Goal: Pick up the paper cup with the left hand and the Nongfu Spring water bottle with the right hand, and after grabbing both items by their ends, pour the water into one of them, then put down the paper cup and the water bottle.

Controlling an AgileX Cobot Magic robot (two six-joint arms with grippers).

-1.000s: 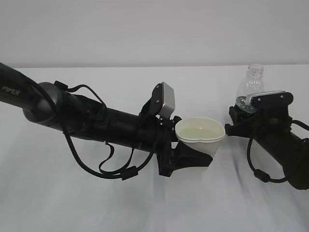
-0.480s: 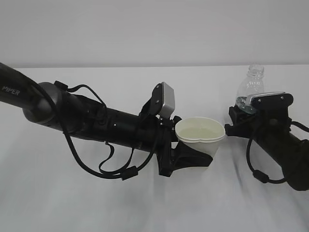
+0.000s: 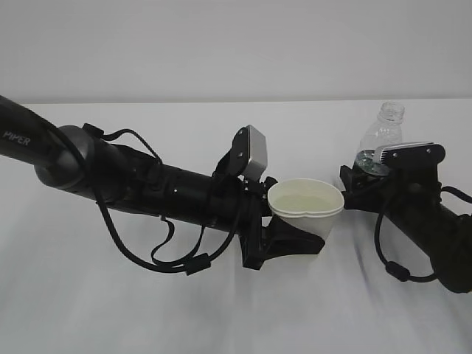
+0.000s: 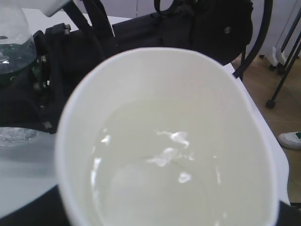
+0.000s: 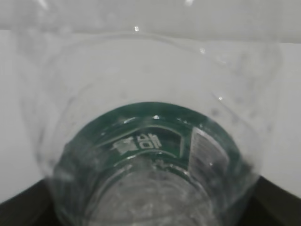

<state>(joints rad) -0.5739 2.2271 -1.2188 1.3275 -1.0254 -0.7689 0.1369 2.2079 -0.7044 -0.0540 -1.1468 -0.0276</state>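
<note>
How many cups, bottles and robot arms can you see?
Paper cup: 1
Water bottle: 1
Robot arms: 2, the left hand and the right hand
Total: 4

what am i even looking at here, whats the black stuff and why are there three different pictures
The black stuff is two robot arms working over a white table. The wide picture is from a camera in front. The other two come from small cameras on each arm's wrist, looking along its gripper.

The left gripper holds a white paper cup. Its wrist camera looks at a slant into the cup, which has water in it.

The right gripper is at the lower part of a clear plastic bottle with a green label, standing upright, no cap. Whether it is gripping or letting go, the pictures do not show; its camera sees only bottle.
</note>
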